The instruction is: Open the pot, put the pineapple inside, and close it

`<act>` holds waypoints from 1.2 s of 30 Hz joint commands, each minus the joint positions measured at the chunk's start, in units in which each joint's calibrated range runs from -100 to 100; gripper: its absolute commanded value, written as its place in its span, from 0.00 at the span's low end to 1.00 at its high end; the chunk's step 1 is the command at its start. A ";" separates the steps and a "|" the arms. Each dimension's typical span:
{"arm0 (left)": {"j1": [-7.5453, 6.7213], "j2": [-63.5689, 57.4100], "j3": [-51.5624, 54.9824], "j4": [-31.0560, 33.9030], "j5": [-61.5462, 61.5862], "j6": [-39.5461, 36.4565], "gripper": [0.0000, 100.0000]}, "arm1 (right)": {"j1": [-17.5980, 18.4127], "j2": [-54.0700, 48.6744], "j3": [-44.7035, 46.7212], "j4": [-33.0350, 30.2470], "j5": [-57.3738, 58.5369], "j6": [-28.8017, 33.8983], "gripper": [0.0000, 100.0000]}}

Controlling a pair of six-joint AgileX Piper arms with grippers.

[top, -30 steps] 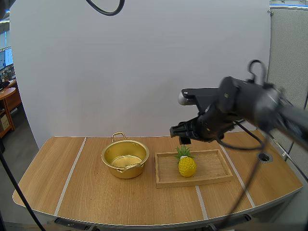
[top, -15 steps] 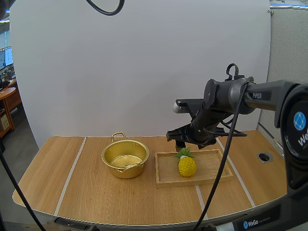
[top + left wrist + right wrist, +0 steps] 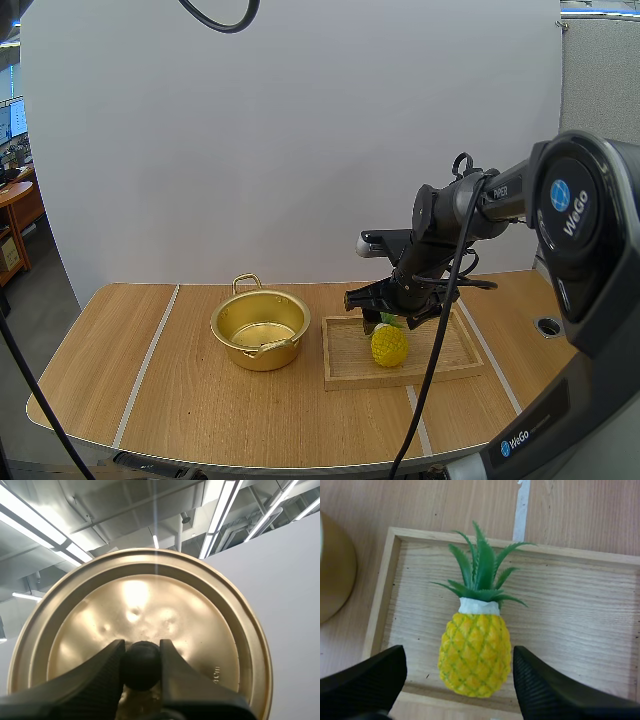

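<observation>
A gold pot (image 3: 260,330) stands uncovered on the table, left of a wooden tray (image 3: 440,358). On the tray lies a yellow pineapple (image 3: 389,345) (image 3: 475,652) with green leaves. My right gripper (image 3: 390,312) (image 3: 457,685) hovers open just above it, one finger (image 3: 365,680) on each side of the fruit without touching. My left gripper (image 3: 141,662) is shut on the black knob (image 3: 141,664) of the gold lid (image 3: 200,630), held up in the air.
The pot's rim (image 3: 332,575) lies close to the tray's left edge. Bare wooden table (image 3: 150,390) stretches in front of and to the left of the pot. A round hole (image 3: 549,326) sits in the table at the far right.
My right gripper has come down and slightly forward onto the tray, from above the pineapple's leaves to straddling the fruit. Pot, tray and pineapple have stayed put.
</observation>
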 commanded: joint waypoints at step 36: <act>-0.15 0.01 -0.59 0.15 -1.92 -0.59 0.00 | -0.16 10.47 -0.41 -1.87 -7.46 -0.34 0.00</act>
